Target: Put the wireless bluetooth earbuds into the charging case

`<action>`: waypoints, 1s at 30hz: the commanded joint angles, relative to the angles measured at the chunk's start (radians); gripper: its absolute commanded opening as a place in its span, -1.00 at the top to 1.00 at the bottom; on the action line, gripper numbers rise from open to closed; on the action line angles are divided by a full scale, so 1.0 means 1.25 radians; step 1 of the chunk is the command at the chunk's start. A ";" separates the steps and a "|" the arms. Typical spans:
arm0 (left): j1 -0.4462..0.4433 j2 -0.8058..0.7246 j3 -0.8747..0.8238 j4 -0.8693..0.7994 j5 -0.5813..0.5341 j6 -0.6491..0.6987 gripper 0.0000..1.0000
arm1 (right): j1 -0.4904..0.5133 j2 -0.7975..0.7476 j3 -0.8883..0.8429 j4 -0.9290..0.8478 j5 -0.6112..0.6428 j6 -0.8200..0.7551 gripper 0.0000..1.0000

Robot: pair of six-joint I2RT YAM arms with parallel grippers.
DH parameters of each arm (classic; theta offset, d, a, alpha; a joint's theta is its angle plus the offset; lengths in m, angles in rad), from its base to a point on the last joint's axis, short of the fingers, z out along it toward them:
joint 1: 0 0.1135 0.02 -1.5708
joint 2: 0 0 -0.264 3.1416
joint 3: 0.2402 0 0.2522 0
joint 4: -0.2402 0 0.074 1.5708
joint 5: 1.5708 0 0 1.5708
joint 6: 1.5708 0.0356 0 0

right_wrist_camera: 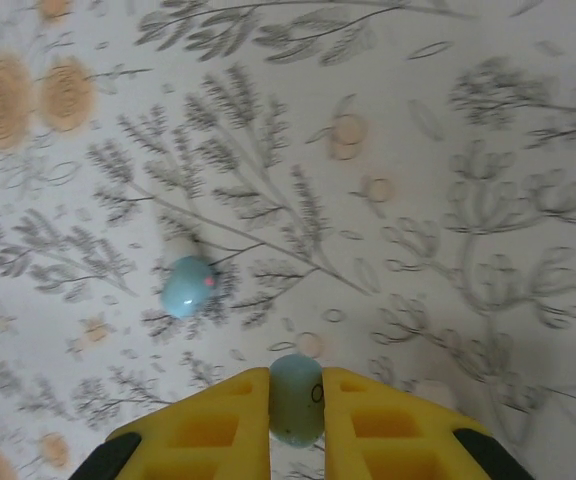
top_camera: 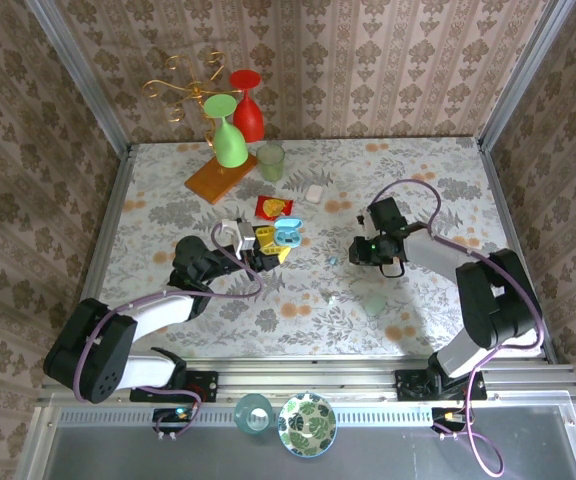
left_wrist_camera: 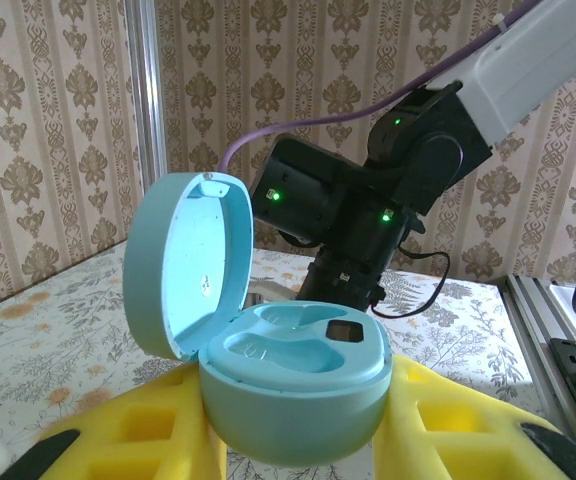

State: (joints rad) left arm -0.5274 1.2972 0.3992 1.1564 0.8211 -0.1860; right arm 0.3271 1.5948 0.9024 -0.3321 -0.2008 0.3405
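Note:
The light blue charging case (left_wrist_camera: 298,385) is held between the yellow fingers of my left gripper (left_wrist_camera: 298,445), which is shut on its base. Its lid (left_wrist_camera: 183,260) stands open to the left, and both sockets show empty. From above, the case (top_camera: 288,233) sits left of the table's centre. My right gripper (right_wrist_camera: 296,405) is shut on one pale blue earbud (right_wrist_camera: 296,398), just above the tablecloth. A second earbud (right_wrist_camera: 188,287) lies loose on the cloth, ahead and to the left of those fingers. The right arm's wrist (left_wrist_camera: 338,215) shows dark behind the case.
At the back left stand a gold rack (top_camera: 183,85), a green glass (top_camera: 230,140), a red glass (top_camera: 248,115), a wooden base (top_camera: 220,178) and a green cup (top_camera: 271,160). A red packet (top_camera: 273,207) and a white piece (top_camera: 314,193) lie behind the case.

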 commanded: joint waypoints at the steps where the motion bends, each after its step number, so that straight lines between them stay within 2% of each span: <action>1: 0.006 0.011 0.002 0.037 0.003 0.017 0.48 | 0.026 -0.022 0.034 -0.106 0.189 -0.002 0.67; 9: 0.006 0.011 0.007 0.034 0.006 0.015 0.49 | 0.092 0.045 0.081 -0.181 0.334 -0.009 0.65; 12: 0.006 0.011 0.011 0.032 0.008 0.014 0.48 | 0.105 0.062 0.089 -0.191 0.356 -0.007 0.65; 19: 0.006 0.011 0.013 0.028 0.009 0.013 0.48 | 0.123 0.095 0.098 -0.196 0.368 -0.007 0.62; 30: 0.006 0.011 0.012 0.028 0.007 0.015 0.48 | 0.131 0.122 0.102 -0.177 0.323 -0.002 0.51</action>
State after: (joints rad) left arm -0.5274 1.3113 0.3992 1.1599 0.8215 -0.1860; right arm 0.4854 1.7237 1.0157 -0.5350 0.2100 0.3397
